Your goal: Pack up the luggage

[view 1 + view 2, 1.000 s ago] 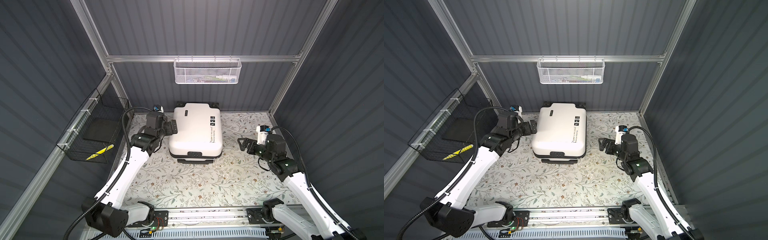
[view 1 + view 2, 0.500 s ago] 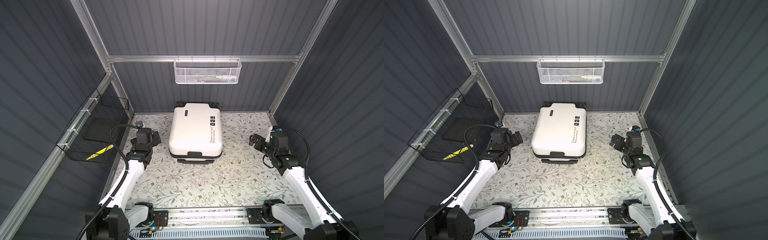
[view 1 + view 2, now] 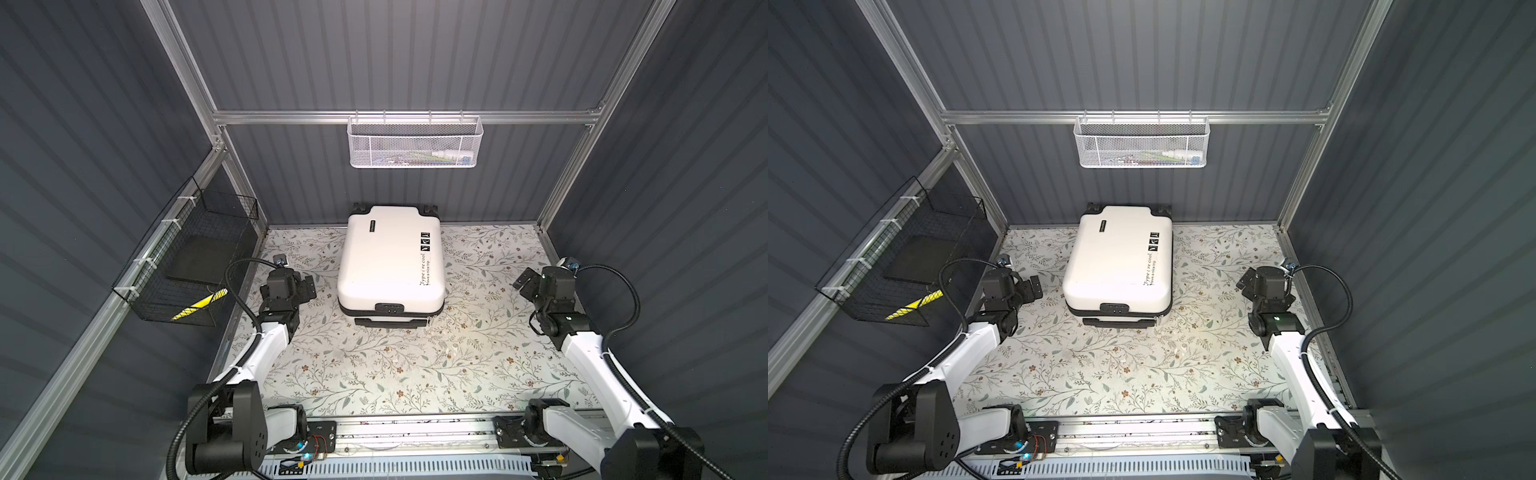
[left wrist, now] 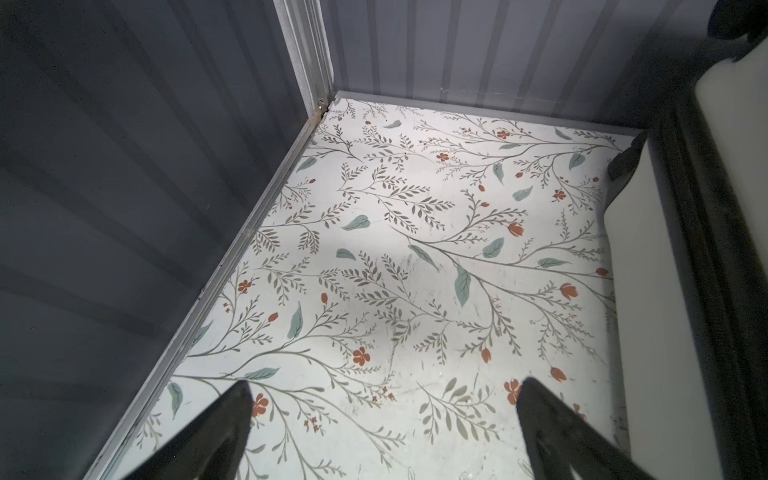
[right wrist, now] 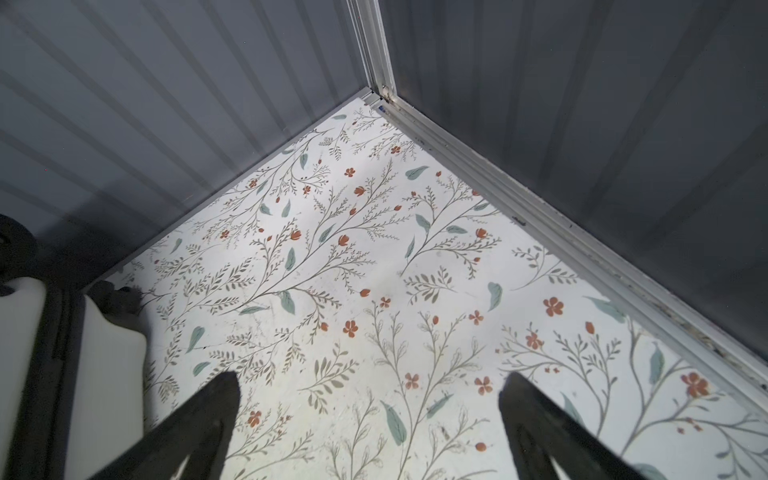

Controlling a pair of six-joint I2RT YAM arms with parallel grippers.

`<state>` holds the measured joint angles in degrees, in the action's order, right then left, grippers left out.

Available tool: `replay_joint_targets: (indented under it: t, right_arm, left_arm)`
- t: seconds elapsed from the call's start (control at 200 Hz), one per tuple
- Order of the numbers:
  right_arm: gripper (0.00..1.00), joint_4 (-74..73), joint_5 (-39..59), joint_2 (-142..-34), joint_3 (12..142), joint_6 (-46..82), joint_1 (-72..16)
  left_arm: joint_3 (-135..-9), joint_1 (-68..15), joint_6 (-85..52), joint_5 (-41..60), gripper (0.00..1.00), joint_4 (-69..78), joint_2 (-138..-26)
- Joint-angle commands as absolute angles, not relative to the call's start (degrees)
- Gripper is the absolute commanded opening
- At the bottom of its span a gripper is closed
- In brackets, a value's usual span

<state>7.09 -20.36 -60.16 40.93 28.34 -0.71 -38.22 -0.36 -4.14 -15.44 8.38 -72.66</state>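
Lying flat, the luggage (image 3: 390, 257) runs front-to-back, wheels (image 3: 358, 207) probably rearward; left hand (image 4: 384, 384) and right hand (image 5: 370, 376) spread.

A white mesh basket (image 3: 415, 145) on the back rail (image 3: 291, 117), contents unclear; a black wire basket (image 3: 158, 299) on the left wall (image 3: 83, 166).

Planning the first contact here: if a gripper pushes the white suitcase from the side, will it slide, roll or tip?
The luggage lies flat on its broad side, so it will probably slide, not tip. Its wheels stick out at the far end, not underneath, so rolling seems unlikely. It looks glossy and hard: stiff, likely slippery.
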Motion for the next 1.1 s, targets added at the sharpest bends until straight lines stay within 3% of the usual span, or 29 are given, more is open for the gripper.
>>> replay_joint_targets:
  t: [0.0, 0.365, 0.7, 0.83, 1.0, 1.095]
  right_arm:
    - [0.99, 1.03, -20.65, -62.14, 40.96, 22.58, -0.53]
    - [0.99, -13.15, -23.21, -69.75, 35.47, 14.03, -0.48]
    - [0.99, -34.46, -17.07, -76.88, 25.7, 7.33, -0.48]
    - [0.99, -39.52, -12.79, -75.64, 22.87, 4.04, -0.36]
    - [0.99, -65.08, -14.03, -80.44, 12.81, 4.16, 0.5]
    - [0.99, -65.82, -14.06, -82.76, 12.74, 4.62, 0.7]
  left_arm:
    - [-33.7, -0.09, -2.23, -11.76, 1.0, 19.7, -74.62]
    - [-21.98, -0.09, -2.16, -10.72, 1.0, 41.55, -80.83]
    - [-23.62, -0.11, -1.48, -7.56, 1.0, 47.04, -87.62]
    - [-21.07, -0.19, -1.59, -5.36, 1.0, 58.22, -92.92]
    - [-21.18, -0.18, -1.71, -5.1, 1.0, 61.35, -96.76]
    - [-22.1, -0.2, -1.19, -4.25, 1.0, 61.02, -97.68]
